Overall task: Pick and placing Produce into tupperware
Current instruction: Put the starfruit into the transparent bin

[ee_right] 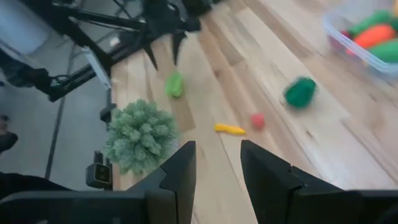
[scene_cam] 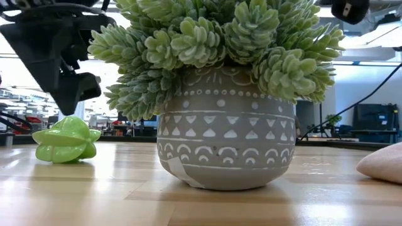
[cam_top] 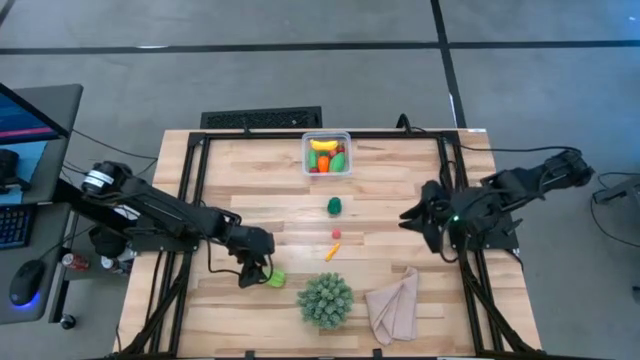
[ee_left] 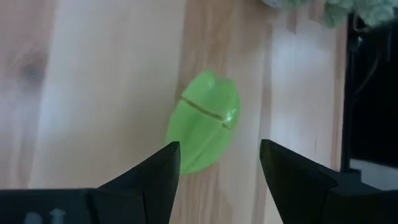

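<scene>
A light-green ridged toy fruit (cam_top: 275, 279) lies on the table near its near edge, left of the potted plant; it shows in the low view (scene_cam: 65, 140) and the left wrist view (ee_left: 203, 129). My left gripper (cam_top: 255, 274) hovers open just above it (ee_left: 219, 163), touching nothing. The clear tupperware (cam_top: 327, 154) stands at the far edge with yellow, orange, red and green pieces inside. On the bare table lie a dark-green piece (cam_top: 334, 206), a tiny red berry (cam_top: 336, 235) and a small orange-yellow piece (cam_top: 332, 252). My right gripper (cam_top: 418, 212) waits mostly closed at the right (ee_right: 217, 163).
A spiky green plant in a patterned grey pot (cam_top: 325, 298) stands near the near edge, right of the light-green fruit. A beige cloth (cam_top: 393, 303) lies to the plant's right. Black frame rails (cam_top: 195, 180) run along the table's sides.
</scene>
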Controlling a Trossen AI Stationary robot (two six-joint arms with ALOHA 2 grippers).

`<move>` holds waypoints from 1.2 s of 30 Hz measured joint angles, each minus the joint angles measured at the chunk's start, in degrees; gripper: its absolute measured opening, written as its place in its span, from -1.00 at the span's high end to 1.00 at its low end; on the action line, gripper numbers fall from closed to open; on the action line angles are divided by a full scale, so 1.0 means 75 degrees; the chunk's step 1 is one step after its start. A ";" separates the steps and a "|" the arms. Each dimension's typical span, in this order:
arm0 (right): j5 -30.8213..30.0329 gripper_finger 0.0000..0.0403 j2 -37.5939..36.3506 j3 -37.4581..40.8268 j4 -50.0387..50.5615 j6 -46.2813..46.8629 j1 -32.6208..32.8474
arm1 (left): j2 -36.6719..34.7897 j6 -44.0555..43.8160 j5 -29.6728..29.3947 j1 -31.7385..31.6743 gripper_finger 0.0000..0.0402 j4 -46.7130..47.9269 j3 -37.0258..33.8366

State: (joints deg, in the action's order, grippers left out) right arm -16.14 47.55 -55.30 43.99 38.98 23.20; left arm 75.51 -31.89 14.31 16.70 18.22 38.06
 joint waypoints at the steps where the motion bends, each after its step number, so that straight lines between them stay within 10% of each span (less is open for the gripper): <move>1: -0.0005 0.41 0.0050 0.0060 -0.0244 -0.0128 0.0053 | 0.0053 0.0167 0.0036 0.0042 -0.06 -0.0067 0.0002; 36: -0.0259 0.41 0.0219 0.0433 -0.0808 -0.0463 0.0292 | 0.1594 0.2791 -0.0595 0.0241 -0.48 -0.1367 0.0092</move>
State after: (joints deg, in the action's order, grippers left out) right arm -18.09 49.19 -52.05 37.93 35.51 25.39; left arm 87.47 -10.96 9.85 18.50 7.97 38.76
